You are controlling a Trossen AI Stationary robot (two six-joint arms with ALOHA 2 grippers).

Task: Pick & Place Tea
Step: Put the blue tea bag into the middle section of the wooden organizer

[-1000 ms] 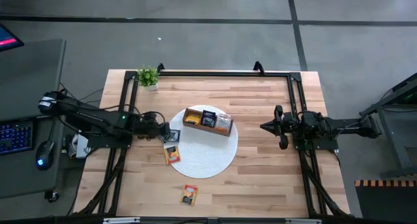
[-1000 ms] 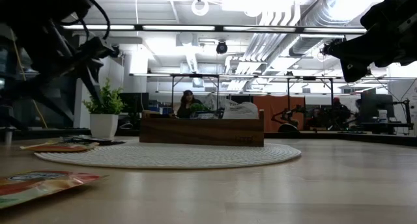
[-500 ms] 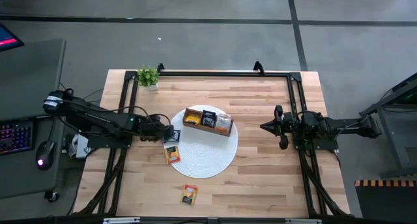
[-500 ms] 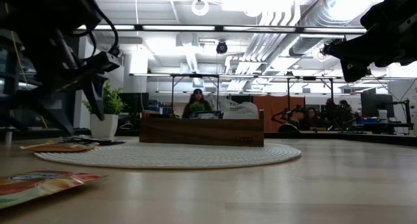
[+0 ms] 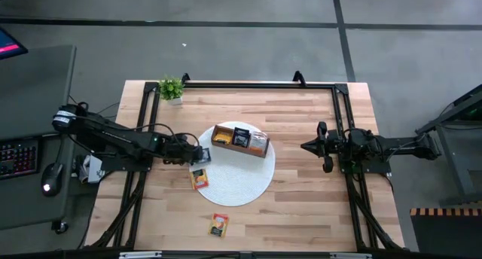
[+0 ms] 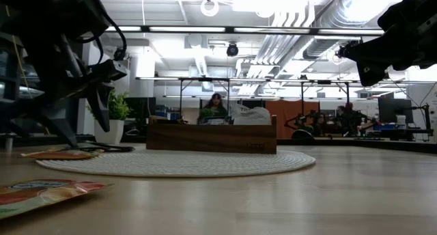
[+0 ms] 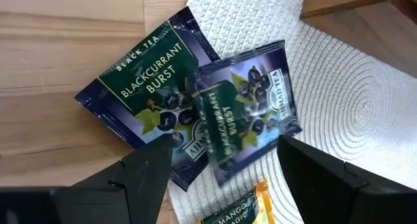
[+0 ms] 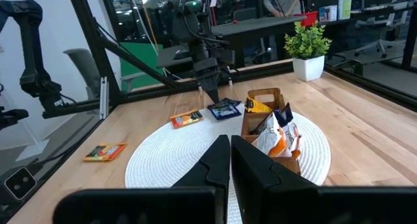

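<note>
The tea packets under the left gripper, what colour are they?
The two blackcurrant sachets are dark blue with green labels and berry pictures, clearest in the left wrist view.

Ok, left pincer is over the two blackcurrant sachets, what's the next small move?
Probably lower the open left pincer straight down and close on the upper blackcurrant sachet: it overlaps the other sachet at the white mat edge, directly ahead between the fingers.
</note>
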